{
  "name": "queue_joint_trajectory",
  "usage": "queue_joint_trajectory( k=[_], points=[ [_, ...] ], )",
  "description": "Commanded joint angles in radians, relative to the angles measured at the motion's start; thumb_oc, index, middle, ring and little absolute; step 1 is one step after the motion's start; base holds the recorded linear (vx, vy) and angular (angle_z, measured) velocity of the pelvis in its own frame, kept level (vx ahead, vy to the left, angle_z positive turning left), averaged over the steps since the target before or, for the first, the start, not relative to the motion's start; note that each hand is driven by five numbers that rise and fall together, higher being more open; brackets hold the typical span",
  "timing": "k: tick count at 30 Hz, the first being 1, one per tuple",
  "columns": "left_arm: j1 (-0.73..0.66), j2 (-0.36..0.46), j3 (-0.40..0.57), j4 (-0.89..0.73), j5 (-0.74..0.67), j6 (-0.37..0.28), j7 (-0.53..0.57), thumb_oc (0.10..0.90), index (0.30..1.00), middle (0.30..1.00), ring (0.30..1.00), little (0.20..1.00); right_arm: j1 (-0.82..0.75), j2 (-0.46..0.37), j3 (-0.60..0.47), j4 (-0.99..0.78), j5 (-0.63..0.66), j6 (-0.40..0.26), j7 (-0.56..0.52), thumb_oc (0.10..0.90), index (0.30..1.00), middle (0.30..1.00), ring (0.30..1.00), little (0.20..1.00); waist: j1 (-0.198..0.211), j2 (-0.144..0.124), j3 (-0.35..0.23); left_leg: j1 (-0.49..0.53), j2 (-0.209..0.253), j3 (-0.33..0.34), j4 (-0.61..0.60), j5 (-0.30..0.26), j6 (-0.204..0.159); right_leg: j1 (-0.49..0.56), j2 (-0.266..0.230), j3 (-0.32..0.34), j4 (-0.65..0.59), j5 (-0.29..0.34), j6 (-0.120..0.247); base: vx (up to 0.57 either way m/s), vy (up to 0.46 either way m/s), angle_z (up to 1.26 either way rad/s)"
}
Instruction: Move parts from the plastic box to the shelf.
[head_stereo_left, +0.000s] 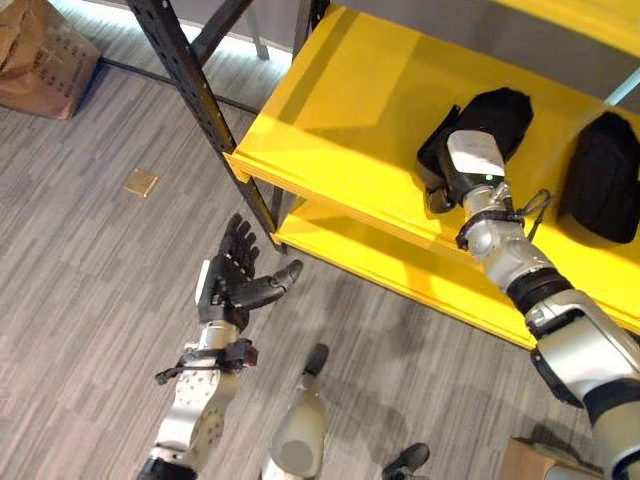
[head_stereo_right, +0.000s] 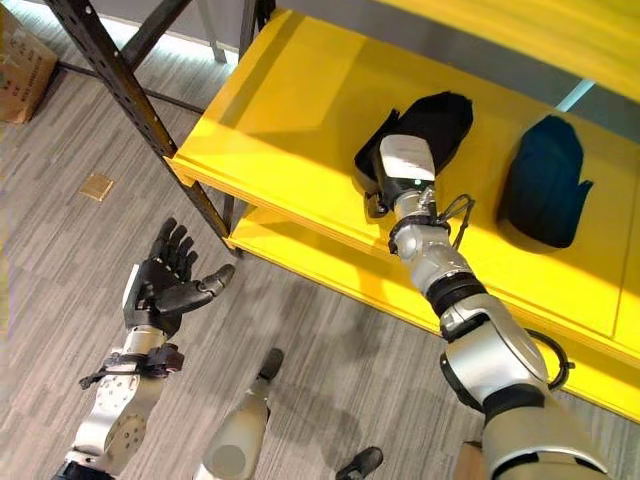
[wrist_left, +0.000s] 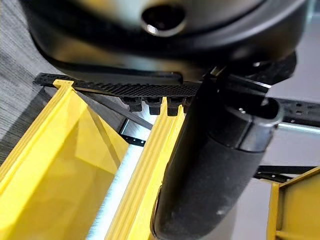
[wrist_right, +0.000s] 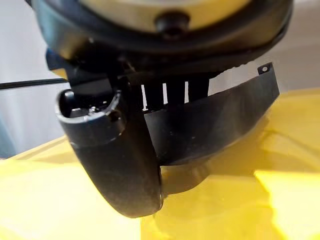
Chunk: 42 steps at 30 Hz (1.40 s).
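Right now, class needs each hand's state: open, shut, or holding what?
Left hand: open, holding nothing, over the floor.
Right hand: on a black part on the yellow shelf; grip cannot be told.

Right hand (head_stereo_right: 400, 165) on black part (head_stereo_right: 430, 120), yellow shelf (head_stereo_right: 290, 110).

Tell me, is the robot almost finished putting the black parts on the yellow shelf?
Can't say how close. One black part already lies on the yellow shelf. The right hand is at a second black part on that shelf; the wrist view shows the part in front of its fingers, but whether it is let go is unclear. The left hand hangs open, holding nothing. The plastic box isn't visible, so what's left is unknown.
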Motion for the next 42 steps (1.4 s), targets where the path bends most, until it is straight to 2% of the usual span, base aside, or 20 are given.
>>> queue_joint_trajectory(
  k=[1, 3, 14, 31, 42],
  points=[
    [-0.064, 0.01, -0.018, -0.132, -0.006, -0.116, -0.009, 0.9, 1.0, 1.0, 1.0, 1.0, -0.106, -0.078, -0.006, 0.007, 0.108, -0.003, -0.013, 0.4, 0.3, 0.3, 0.3, 0.3, 0.007, 0.02, -0.021, 0.015, -0.005, 0.049, -0.028, -0.028, 0.061, 0.024, -0.033, 0.011, 0.072, 0.089, 0.008, -0.03, 0.028, 0.01],
    [-0.066, 0.011, -0.021, -0.135, -0.006, -0.114, -0.005, 0.9, 1.0, 1.0, 1.0, 1.0, -0.103, -0.089, -0.012, 0.015, 0.113, 0.001, -0.019, 0.4, 0.3, 0.3, 0.3, 0.3, 0.0, 0.032, -0.015, 0.007, -0.009, 0.048, -0.026, -0.026, 0.061, 0.02, -0.036, 0.01, 0.071, 0.088, 0.009, 0.0, 0.0, 0.0],
    [-0.059, 0.012, -0.023, -0.137, -0.012, -0.115, -0.01, 0.9, 1.0, 1.0, 1.0, 1.0, -0.112, -0.116, 0.03, -0.009, 0.068, -0.007, -0.009, 0.4, 0.3, 0.3, 0.3, 0.3, -0.022, 0.053, -0.006, 0.011, -0.011, 0.052, -0.037, -0.022, 0.067, 0.008, -0.044, 0.022, 0.064, 0.094, 0.013, 0.0, 0.0, -0.03],
    [-0.04, 0.033, -0.013, -0.141, -0.032, -0.122, -0.043, 0.9, 1.0, 1.0, 1.0, 1.0, -0.166, -0.179, 0.239, -0.092, -0.165, -0.029, 0.09, 0.4, 0.3, 0.3, 0.3, 0.3, -0.018, 0.046, -0.009, 0.006, -0.019, 0.033, -0.047, -0.019, 0.069, 0.015, -0.039, 0.005, 0.051, 0.091, 0.02, 0.0, 0.0, 0.0],
    [-0.044, 0.038, -0.014, -0.131, -0.025, -0.126, -0.044, 0.9, 1.0, 1.0, 1.0, 1.0, -0.163, -0.166, 0.269, -0.096, -0.214, -0.035, 0.114, 0.4, 0.3, 0.3, 0.3, 0.3, -0.013, 0.043, -0.01, 0.002, -0.023, 0.031, -0.048, -0.02, 0.069, 0.02, -0.039, -0.005, 0.044, 0.095, 0.023, 0.0, 0.0, 0.0]
  ],
)
